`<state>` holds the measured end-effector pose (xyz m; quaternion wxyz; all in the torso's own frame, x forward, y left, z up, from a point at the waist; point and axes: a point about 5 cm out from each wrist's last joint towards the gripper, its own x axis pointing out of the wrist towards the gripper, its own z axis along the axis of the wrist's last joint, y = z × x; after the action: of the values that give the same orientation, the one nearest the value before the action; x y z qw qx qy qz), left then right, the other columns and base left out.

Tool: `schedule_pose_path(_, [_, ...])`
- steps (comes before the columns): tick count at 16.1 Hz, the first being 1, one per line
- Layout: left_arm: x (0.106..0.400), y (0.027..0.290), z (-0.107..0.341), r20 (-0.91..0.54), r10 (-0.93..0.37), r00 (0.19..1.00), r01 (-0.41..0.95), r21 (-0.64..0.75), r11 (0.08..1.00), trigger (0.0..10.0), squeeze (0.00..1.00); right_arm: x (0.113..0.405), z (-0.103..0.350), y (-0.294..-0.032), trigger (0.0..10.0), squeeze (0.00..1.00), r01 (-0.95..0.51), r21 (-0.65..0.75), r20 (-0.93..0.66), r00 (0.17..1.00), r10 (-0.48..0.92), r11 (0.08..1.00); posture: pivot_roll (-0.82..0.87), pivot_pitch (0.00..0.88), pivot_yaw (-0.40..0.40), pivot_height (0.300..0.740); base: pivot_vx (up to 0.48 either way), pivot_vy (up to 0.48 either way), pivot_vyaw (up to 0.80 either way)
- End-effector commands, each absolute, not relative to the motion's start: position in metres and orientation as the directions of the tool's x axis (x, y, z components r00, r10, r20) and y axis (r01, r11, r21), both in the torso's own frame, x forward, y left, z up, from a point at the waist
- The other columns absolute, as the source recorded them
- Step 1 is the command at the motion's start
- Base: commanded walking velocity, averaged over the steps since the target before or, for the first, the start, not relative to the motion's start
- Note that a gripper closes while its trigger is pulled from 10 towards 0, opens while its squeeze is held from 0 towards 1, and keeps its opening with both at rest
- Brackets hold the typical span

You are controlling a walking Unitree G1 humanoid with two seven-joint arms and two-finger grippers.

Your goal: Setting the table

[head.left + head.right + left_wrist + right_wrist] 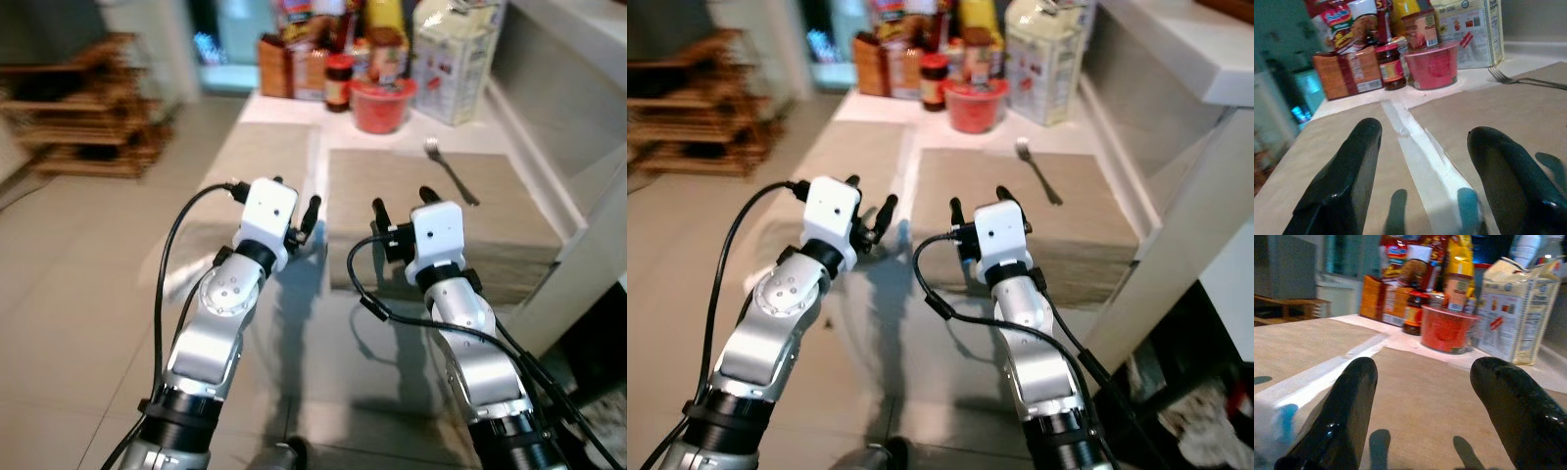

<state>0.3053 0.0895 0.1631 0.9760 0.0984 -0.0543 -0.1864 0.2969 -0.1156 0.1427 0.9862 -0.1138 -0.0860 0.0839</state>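
On the white tabletop (294,108), two beige woven placemats lie side by side: the left placemat (260,157) and the right placemat (411,196). A silver metal fork (449,171) lies toward the far right of the right placemat. The left hand (299,211) hovers over the near edge of the left placemat, fingers apart and empty. The right hand (402,211) hovers over the near part of the right placemat, fingers likewise apart. At the far end stand a red plastic bowl (382,103), a dark jar (339,82) and a pale carton (453,59).
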Motion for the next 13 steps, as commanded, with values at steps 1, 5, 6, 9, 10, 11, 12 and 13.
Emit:
schedule_pose_path(1, [0.304, 0.085, 0.167, 0.080, -0.388, 0.918, 0.364, 0.219, 0.906, 10.0, 0.00, 0.298, 0.141, -0.119, 10.0, 0.00, -0.134, -0.238, 0.139, 0.975, 0.171, 0.962, 0.00, 0.026, 0.041, 0.740, 0.000, -0.428, 0.00])
schedule_pose_path(5, [0.306, 0.086, 0.166, 0.067, -0.372, 0.926, 0.350, 0.215, 0.911, 10.0, 0.00, 0.298, 0.140, -0.118, 10.0, 0.00, -0.145, -0.237, 0.130, 0.975, 0.179, 0.961, 0.00, 0.031, 0.041, 0.740, 0.308, -0.363, 0.00])
schedule_pose_path(6, [0.307, 0.087, 0.165, 0.058, -0.362, 0.930, 0.342, 0.218, 0.914, 10.0, 0.00, 0.297, 0.139, -0.117, 10.0, 0.00, -0.152, -0.238, 0.126, 0.974, 0.186, 0.959, 0.00, 0.032, 0.041, 0.740, 0.424, 0.000, 0.00])
schedule_pose_path(9, [0.309, 0.090, 0.162, 0.044, -0.342, 0.939, 0.325, 0.225, 0.919, 10.0, 0.00, 0.297, 0.139, -0.116, 10.0, 0.00, -0.157, -0.241, 0.122, 0.974, 0.191, 0.958, 0.00, 0.034, 0.040, 0.740, 0.439, 0.000, 0.00])
schedule_pose_path(10, [0.309, 0.091, 0.162, 0.041, -0.337, 0.941, 0.319, 0.229, 0.920, 10.0, 0.00, 0.298, 0.139, -0.116, 10.0, 0.00, -0.161, -0.242, 0.120, 0.974, 0.194, 0.957, 0.00, 0.035, 0.040, 0.740, 0.442, 0.000, 0.00])
schedule_pose_path(11, [0.310, 0.092, 0.162, 0.044, -0.324, 0.945, 0.306, 0.228, 0.924, 10.0, 0.00, 0.298, 0.138, -0.115, 10.0, 0.00, -0.164, -0.243, 0.118, 0.973, 0.197, 0.956, 0.00, 0.036, 0.040, 0.740, 0.439, 0.000, 0.00])
schedule_pose_path(12, [0.310, 0.093, 0.163, 0.045, -0.317, 0.947, 0.299, 0.232, 0.926, 10.0, 0.00, 0.298, 0.138, -0.115, 10.0, 0.00, -0.164, -0.244, 0.118, 0.973, 0.197, 0.956, 0.00, 0.036, 0.039, 0.740, 0.270, 0.000, 0.00])
schedule_pose_path(13, [0.311, 0.095, 0.164, 0.052, -0.303, 0.951, 0.285, 0.220, 0.933, 10.0, 0.00, 0.298, 0.138, -0.115, 10.0, 0.00, -0.168, -0.245, 0.115, 0.973, 0.201, 0.955, 0.00, 0.039, 0.038, 0.740, 0.000, 0.000, 0.00])
